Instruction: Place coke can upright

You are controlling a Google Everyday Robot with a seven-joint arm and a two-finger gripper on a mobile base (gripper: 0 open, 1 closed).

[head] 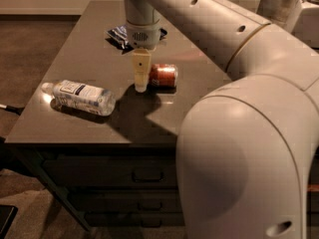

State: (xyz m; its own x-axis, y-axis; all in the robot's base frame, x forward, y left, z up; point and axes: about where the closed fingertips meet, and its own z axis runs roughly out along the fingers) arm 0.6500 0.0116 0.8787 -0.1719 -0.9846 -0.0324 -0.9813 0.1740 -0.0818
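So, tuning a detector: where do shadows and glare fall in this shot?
Camera view: a dark shadow pools on the table in front of the pincer, down beside the lying coke can; a bright glint sits beside the water bottle.
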